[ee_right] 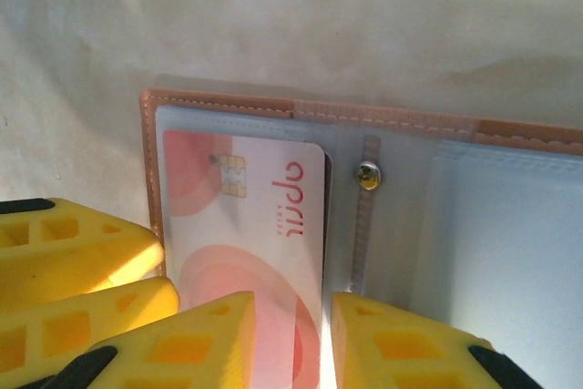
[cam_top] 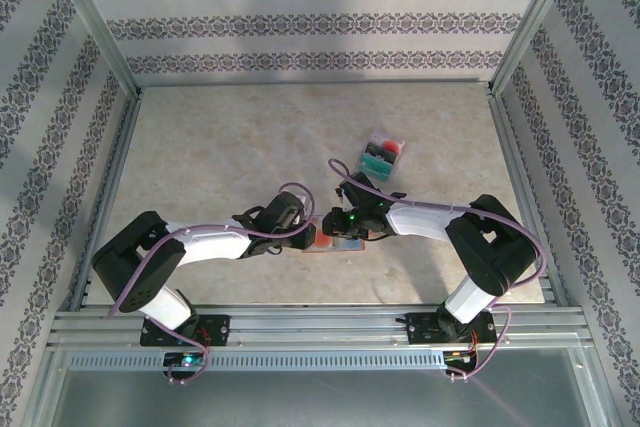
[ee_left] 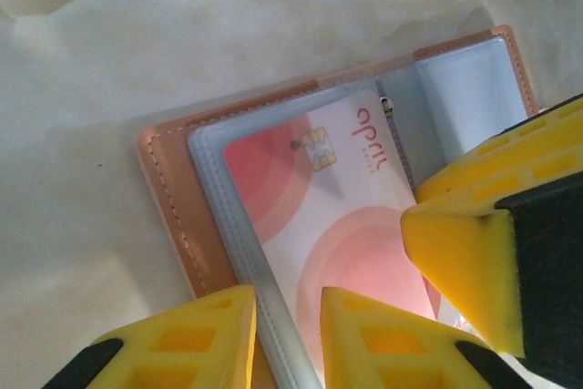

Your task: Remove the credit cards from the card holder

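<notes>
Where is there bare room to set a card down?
Bare tabletop lies far left, between the left arm and back wall, and right of the teal and red cards. Crowded near centre: left gripper and right gripper meet on the card holder.

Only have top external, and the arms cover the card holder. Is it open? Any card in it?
Observer: Yes, the card holder is spread open, inner sleeves facing up.
Operator: Cards?
Observer: One white credit card with red circles and a chip sits in one sleeve. The facing pocket looks empty.
Operator: Either tool gripping it?
Observer: No. The left tool and right tool both have their fingers apart over the card.
</notes>
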`<act>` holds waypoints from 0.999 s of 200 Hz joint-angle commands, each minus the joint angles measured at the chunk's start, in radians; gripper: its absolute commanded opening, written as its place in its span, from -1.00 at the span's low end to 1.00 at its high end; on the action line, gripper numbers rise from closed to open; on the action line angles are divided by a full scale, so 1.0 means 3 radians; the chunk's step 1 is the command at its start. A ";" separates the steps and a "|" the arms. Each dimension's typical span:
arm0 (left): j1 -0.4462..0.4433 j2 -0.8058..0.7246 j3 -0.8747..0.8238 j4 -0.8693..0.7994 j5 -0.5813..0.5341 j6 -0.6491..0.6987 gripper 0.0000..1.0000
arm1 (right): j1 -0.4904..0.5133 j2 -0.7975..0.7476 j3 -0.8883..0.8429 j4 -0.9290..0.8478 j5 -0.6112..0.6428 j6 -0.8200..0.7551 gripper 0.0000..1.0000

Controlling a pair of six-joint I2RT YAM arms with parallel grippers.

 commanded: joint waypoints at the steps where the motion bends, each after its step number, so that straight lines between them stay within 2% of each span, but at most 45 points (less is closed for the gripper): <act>1: 0.0051 0.0059 -0.0027 0.0092 0.0043 -0.0063 -0.49 | -0.0045 -0.0054 -0.0091 0.0041 -0.0004 0.0062 -0.42; 44: 0.0062 0.0127 0.0017 0.0092 0.0101 -0.0056 -0.52 | -0.0067 -0.0042 -0.0145 0.0087 -0.0018 0.0082 -0.41; 200: 0.0119 0.0257 0.0113 -0.0071 0.0196 -0.0069 -0.57 | -0.0115 -0.0235 -0.0377 0.0808 -0.0482 0.0382 -0.44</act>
